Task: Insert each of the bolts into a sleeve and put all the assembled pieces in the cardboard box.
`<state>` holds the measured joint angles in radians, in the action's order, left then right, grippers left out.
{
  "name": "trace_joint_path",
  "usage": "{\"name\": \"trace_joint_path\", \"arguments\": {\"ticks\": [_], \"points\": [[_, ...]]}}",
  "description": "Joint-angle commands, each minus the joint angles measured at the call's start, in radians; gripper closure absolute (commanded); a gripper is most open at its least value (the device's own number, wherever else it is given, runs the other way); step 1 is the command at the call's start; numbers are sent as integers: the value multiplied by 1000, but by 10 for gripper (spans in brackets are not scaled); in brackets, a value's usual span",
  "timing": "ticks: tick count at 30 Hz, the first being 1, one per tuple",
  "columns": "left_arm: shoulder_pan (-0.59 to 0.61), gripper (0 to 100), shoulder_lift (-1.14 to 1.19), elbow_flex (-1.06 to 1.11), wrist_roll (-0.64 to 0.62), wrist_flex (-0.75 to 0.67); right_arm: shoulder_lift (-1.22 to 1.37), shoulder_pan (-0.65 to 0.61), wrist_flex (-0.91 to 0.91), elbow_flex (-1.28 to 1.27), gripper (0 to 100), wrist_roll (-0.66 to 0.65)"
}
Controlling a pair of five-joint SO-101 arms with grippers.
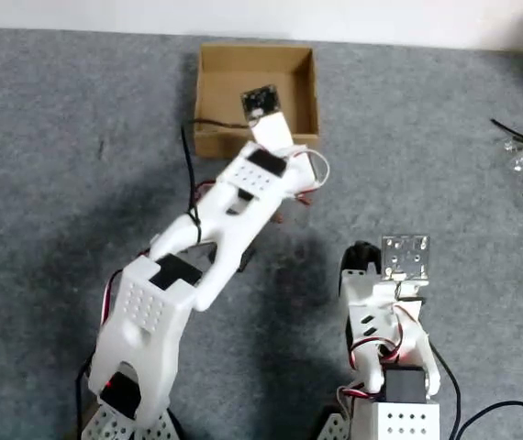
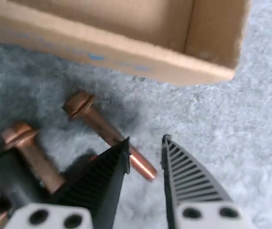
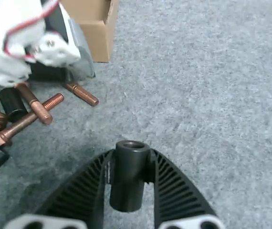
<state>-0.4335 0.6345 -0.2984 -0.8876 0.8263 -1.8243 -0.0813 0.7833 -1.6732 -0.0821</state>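
On the cardboard box (image 2: 174, 67), faint blue print (image 2: 95, 57) is unreadable.

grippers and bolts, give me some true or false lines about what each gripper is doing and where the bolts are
1. The right gripper is shut on a black sleeve. True.
2. The left gripper grips a bolt. False: it is open, with a copper bolt lying on the carpet by its fingertips.
3. That bolt lies inside the cardboard box. False: it lies outside, beside the box's wall.
4. Other bolts lie on the carpet too. True.
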Motion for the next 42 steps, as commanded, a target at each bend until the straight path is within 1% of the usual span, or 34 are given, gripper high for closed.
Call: {"name": "trace_joint_path", "arguments": {"ticks": [1, 4, 10, 21, 24, 29, 42], "points": [[15, 880, -13, -90, -6, 100, -15, 10, -42, -36, 995, -3], [15, 880, -18, -96, -6, 133, -15, 10, -42, -36, 995, -3], [25, 880, -13, -90, -6, 135, -15, 10, -42, -36, 995, -3], [90, 883, 18, -97, -6, 130, -15, 10, -42, -36, 995, -5], [84, 880, 56, -97, -6, 127, -15, 10, -42, -36, 995, -5], [84, 880, 122, -99, -6, 77, -15, 8, -42, -36, 995, -6], [44, 884, 130, -93, -6, 84, -15, 8, -42, -36, 995, -6]]}}
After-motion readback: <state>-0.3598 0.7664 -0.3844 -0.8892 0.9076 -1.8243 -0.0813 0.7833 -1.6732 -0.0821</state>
